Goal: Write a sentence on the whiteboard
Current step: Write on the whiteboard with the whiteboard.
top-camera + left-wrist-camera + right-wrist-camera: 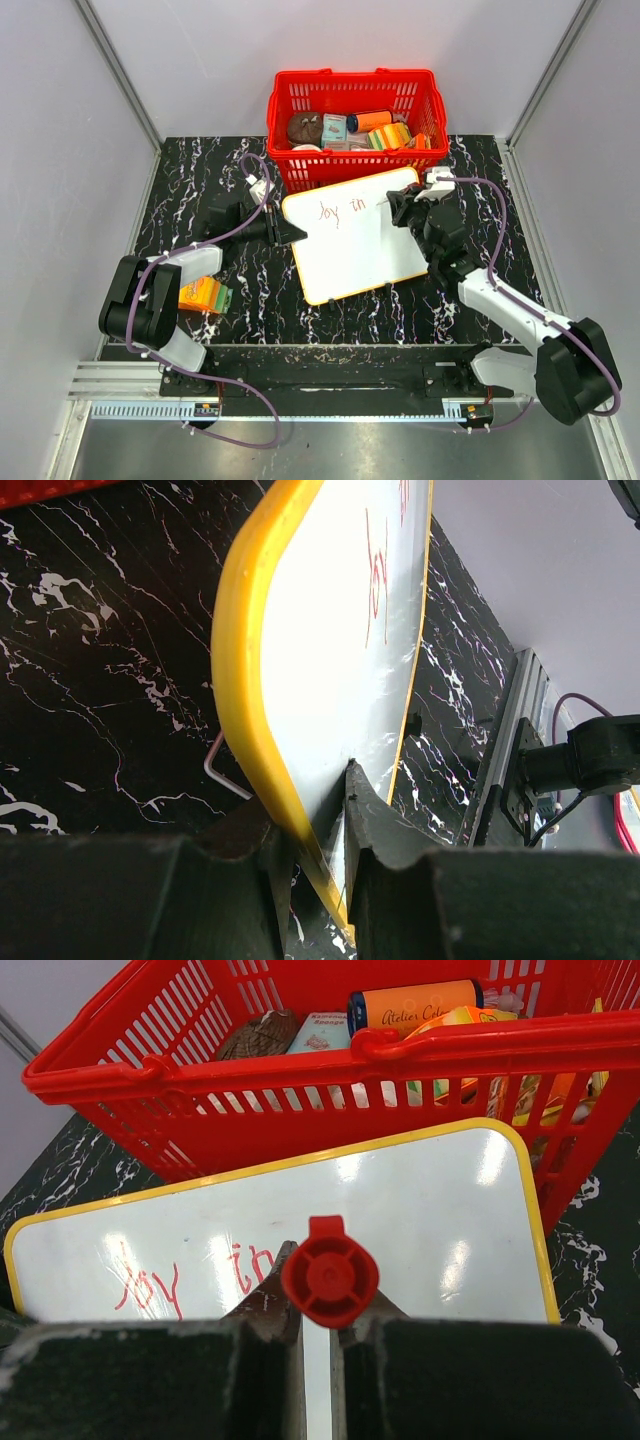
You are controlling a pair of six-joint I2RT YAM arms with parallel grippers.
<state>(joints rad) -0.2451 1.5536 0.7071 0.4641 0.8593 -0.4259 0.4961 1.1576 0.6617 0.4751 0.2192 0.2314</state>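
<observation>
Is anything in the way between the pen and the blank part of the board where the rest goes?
Nothing visible. The right gripper holds the marker over the board just past the red writing, and the white below is bare. The left gripper only pinches the left edge; the basket sits behind.

Whiteboard [365, 240], clamped in left gripper [315, 825] jaws: glossy white face with glare, smooth yellow plastic rim. Fingers [430, 900]: matt black, grainy. Marker [330, 1272] between right gripper [318, 1305] jaws: smooth red plastic. Basket [150, 1070] beyond those jaws: glossy red plastic. Table [200, 170] under both: smooth black, marbled.
</observation>
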